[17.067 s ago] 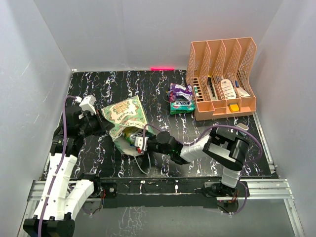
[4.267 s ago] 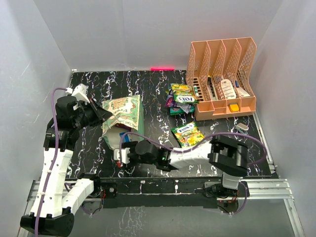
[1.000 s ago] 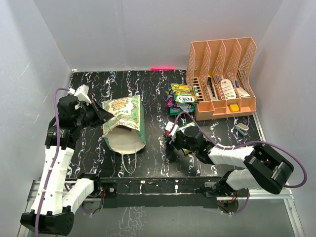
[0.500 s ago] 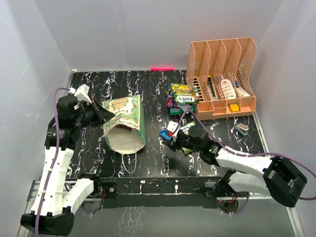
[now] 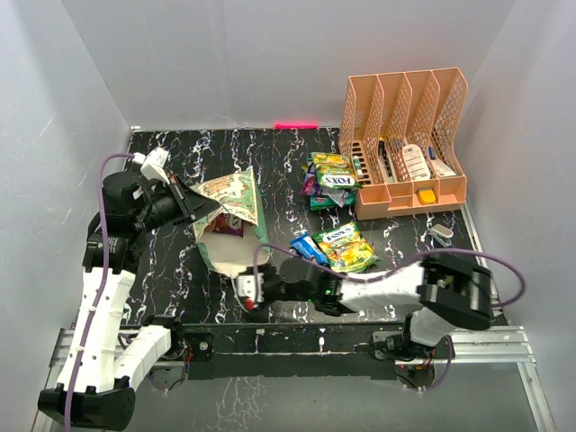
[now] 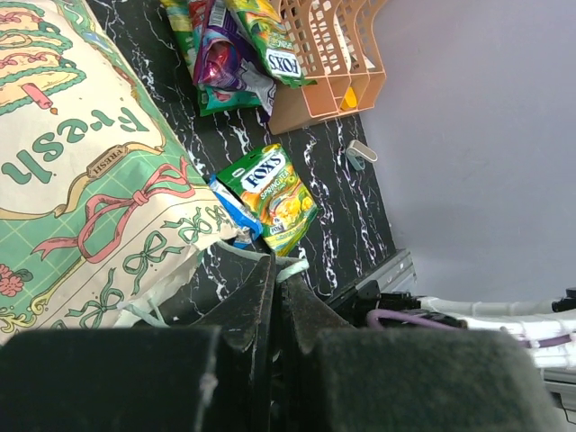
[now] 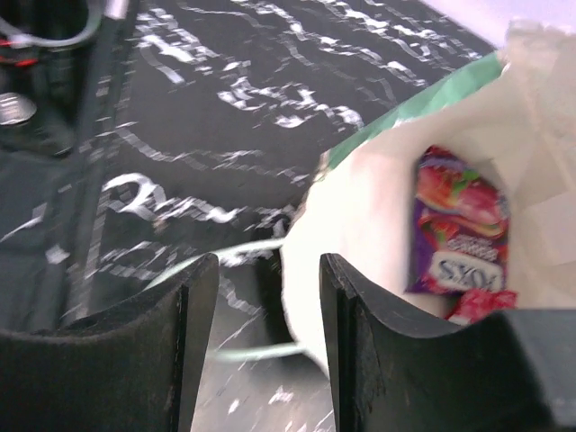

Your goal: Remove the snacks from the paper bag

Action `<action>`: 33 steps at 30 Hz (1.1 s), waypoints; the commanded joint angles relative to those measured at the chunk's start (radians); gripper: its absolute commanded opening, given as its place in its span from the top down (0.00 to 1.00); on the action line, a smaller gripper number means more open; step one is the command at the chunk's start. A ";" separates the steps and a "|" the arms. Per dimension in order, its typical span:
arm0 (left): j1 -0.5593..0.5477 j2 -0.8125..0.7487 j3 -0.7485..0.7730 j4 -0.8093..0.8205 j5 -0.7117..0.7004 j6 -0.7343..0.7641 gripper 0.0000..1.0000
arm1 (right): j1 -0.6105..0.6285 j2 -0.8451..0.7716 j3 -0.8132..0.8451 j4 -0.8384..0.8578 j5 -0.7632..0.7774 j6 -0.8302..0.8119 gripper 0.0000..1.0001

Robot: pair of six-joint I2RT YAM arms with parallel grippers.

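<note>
The mint-green paper bag (image 5: 236, 200) lies on its side with its mouth toward the arms. My left gripper (image 5: 198, 209) is shut on one of the bag's string handles, seen pinched in the left wrist view (image 6: 274, 266). My right gripper (image 5: 245, 292) is open and empty just in front of the bag's mouth (image 7: 265, 270). A purple FOX'S packet (image 7: 457, 236) and a pink one (image 7: 475, 306) lie inside the bag (image 7: 373, 216). Outside, a blue packet (image 5: 308, 247) and a green FOX'S packet (image 5: 346, 246) lie side by side. Several packets are piled further back (image 5: 328, 180).
The peach mesh organizer (image 5: 407, 148) stands at the back right beside the pile. A small grey object (image 5: 443, 232) lies near the right edge. The bag's other thin string handle (image 7: 211, 256) trails on the black marbled tabletop (image 5: 180, 270) between my right fingers.
My right gripper has let go of the blue packet beside the green one and moved left to the bag's mouth. The left gripper has tilted the bag slightly.
</note>
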 commanded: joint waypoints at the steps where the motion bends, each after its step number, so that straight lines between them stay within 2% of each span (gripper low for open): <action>1: -0.004 -0.006 0.004 0.029 0.056 -0.008 1.00 | 0.007 0.170 0.170 0.186 0.192 -0.160 0.48; 5: -0.008 -0.005 0.005 0.013 0.050 -0.005 1.00 | -0.013 0.363 0.271 0.262 0.361 -0.307 0.46; 13: -0.013 -0.027 -0.013 0.032 0.056 -0.010 1.00 | -0.127 0.497 0.358 0.249 0.270 -0.429 0.43; 26: -0.017 -0.024 0.007 0.029 0.071 -0.007 1.00 | -0.189 0.696 0.489 0.241 0.297 -0.630 0.41; 33: -0.025 -0.018 0.019 0.015 0.069 -0.002 1.00 | -0.211 0.807 0.614 0.353 0.349 -0.694 0.37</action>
